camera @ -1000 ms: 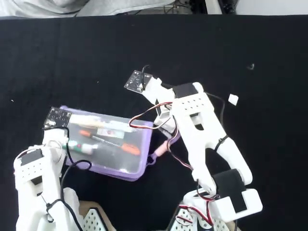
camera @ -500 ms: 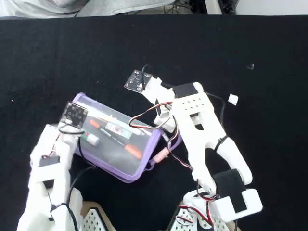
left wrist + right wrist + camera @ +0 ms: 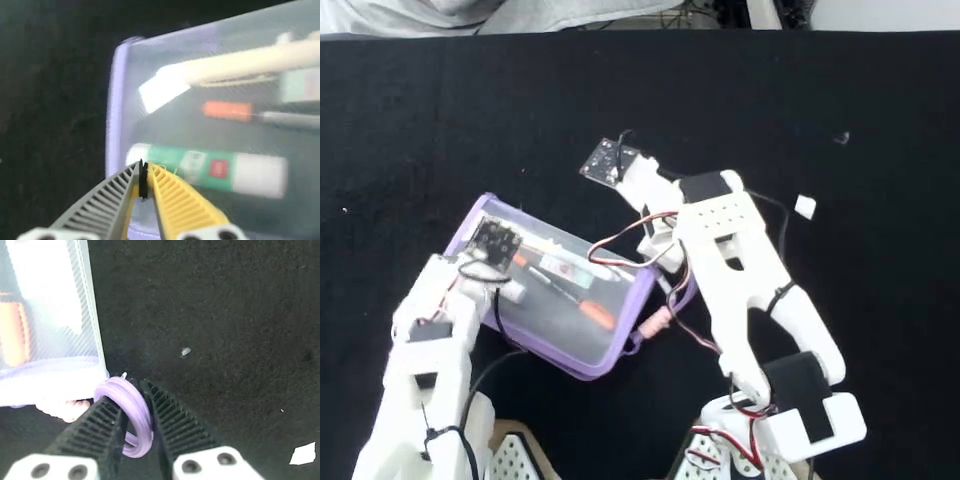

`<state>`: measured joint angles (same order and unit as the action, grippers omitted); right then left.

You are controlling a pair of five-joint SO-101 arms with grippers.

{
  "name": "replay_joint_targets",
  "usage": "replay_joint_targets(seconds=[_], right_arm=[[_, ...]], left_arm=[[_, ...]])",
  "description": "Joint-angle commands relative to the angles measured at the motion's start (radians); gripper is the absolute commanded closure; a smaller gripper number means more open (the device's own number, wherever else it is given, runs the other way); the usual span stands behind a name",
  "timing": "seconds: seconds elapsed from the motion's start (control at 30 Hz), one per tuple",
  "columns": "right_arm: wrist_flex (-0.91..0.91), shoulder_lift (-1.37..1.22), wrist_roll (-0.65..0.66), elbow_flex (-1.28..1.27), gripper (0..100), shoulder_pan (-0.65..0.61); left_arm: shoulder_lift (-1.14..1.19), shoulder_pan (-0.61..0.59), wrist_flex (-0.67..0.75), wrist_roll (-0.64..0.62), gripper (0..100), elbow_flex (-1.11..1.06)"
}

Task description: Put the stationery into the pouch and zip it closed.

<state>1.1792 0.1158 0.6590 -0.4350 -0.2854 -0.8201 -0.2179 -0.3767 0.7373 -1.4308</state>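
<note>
The clear pouch (image 3: pixel 560 310) with purple trim lies tilted on the black table. Inside are a green and white glue stick (image 3: pixel 215 170), an orange-capped pen (image 3: pixel 227 110) and a cream pen (image 3: pixel 240 65). My left gripper (image 3: pixel 142 172) is shut at the pouch's (image 3: pixel 200 135) left end, pinching something dark near the purple edge. At the opposite end my right gripper (image 3: pixel 134 387) is shut on the pouch's purple loop (image 3: pixel 136 415), beside a pink tag (image 3: pixel 65 409). From above, the left arm (image 3: pixel 430 330) leans over the pouch's left corner and the right arm (image 3: pixel 740 260) reaches to the loop (image 3: pixel 686 290).
A small white scrap (image 3: pixel 804 207) lies on the black cloth to the right of the right arm, also seen as a white scrap (image 3: pixel 303 454) in the right wrist view. Open black cloth stretches across the far half of the table. Both arm bases stand at the near edge.
The left arm has swung the pouch's left end away from the near edge and to the right, so the pouch has turned about its right end. The right arm has stayed on the loop.
</note>
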Motion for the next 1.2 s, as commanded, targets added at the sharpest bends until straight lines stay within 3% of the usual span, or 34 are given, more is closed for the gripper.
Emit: replay_joint_targets(seconds=[0.0,0.13,0.3,0.53,0.67,0.8,0.87,1.17], right_arm=[[-0.011,0.056,-0.041,0.073,98.3,-0.008],[-0.009,0.056,-0.044,0.079,98.3,-0.006],[-0.009,0.058,-0.043,0.079,98.3,-0.003],[-0.008,0.056,-0.041,0.097,98.3,0.061],[-0.003,0.058,-0.037,0.114,98.3,0.089],[0.057,0.056,-0.025,0.163,98.3,0.135],[0.081,0.056,-0.026,0.188,98.3,0.163],[0.091,0.054,-0.023,0.211,98.3,0.235]], left_arm=[[-0.026,0.088,-0.321,0.023,97,0.199],[-0.127,0.196,-0.566,0.025,97,0.323],[-0.330,0.321,-0.692,0.025,96,0.302],[-0.660,0.421,-0.876,0.021,80,0.127],[-0.872,0.443,-0.890,0.051,77,0.013],[-1.020,0.443,-0.941,0.321,78,-0.097],[-0.996,0.453,-0.964,0.390,78,-0.099],[-1.000,0.584,-0.930,0.388,78,-0.096]])
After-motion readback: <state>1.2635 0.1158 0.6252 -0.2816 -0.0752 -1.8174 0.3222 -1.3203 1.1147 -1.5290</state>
